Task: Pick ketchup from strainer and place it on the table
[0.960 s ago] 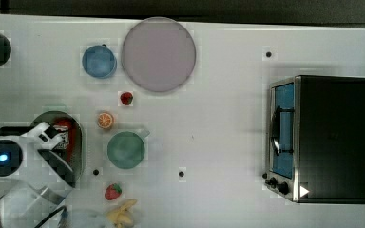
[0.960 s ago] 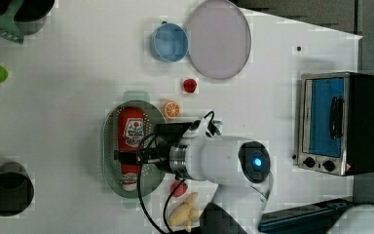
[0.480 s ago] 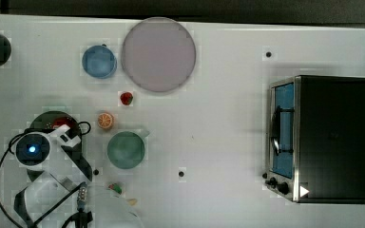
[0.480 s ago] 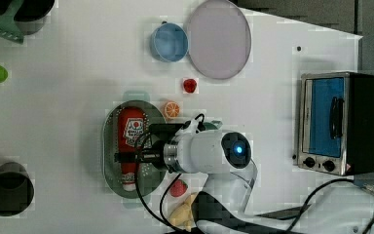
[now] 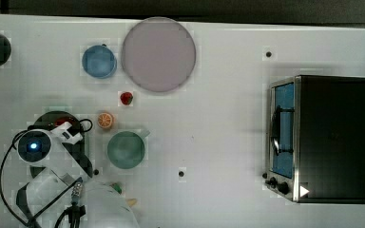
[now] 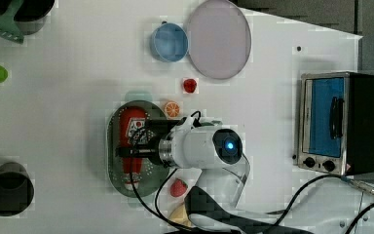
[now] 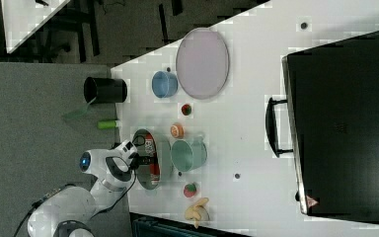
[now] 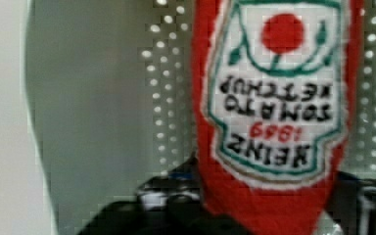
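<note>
One claw [image 6: 135,150] straddles the ketchup [image 6: 131,127], which lies flat in the strainer [image 6: 114,161] near the surface's [image 6: 68,97] edge; its fingers [image 8: 166,198] flank the bottle's narrowing neck, whether clamped cannot be told. Judgement: seat the grip squarely, then lift straight up to clear the rim.

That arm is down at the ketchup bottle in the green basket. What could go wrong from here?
The ketchup lies flat in the strainer, and the gripper straddles its narrow part, so it might slip or tilt when lifted. Strainer walls sit close by, so the light basket could get dragged along. An orange slice and a strawberry lie just outside; a swinging bottle might knock them.
</note>
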Action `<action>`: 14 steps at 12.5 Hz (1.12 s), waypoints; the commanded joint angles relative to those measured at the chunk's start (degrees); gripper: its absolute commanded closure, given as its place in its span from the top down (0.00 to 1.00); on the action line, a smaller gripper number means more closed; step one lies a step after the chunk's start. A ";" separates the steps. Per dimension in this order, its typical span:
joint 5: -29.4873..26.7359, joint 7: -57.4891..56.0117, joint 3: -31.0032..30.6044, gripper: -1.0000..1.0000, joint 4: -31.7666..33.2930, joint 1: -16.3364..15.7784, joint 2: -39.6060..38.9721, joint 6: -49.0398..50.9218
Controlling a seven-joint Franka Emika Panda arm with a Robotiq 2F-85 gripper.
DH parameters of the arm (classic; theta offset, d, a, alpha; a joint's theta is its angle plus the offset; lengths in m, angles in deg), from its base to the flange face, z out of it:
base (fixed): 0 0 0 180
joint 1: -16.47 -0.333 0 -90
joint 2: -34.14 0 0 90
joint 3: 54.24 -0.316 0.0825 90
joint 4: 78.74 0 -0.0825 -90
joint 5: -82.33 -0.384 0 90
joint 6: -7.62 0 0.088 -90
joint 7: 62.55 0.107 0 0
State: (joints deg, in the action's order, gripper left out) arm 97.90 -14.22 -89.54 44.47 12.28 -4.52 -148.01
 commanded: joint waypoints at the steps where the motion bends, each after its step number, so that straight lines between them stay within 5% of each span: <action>1: -0.13 2.36 0.26 0.56 -1.94 -2.10 2.48 -0.37; 8: -10.72 2.35 -2.62 0.56 -2.35 1.67 20.40 10.84; 14: -16.55 0.94 1.65 0.56 -3.07 9.88 34.15 26.61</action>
State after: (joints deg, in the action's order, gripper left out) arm 81.33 -14.00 -89.68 39.43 18.20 30.60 -122.39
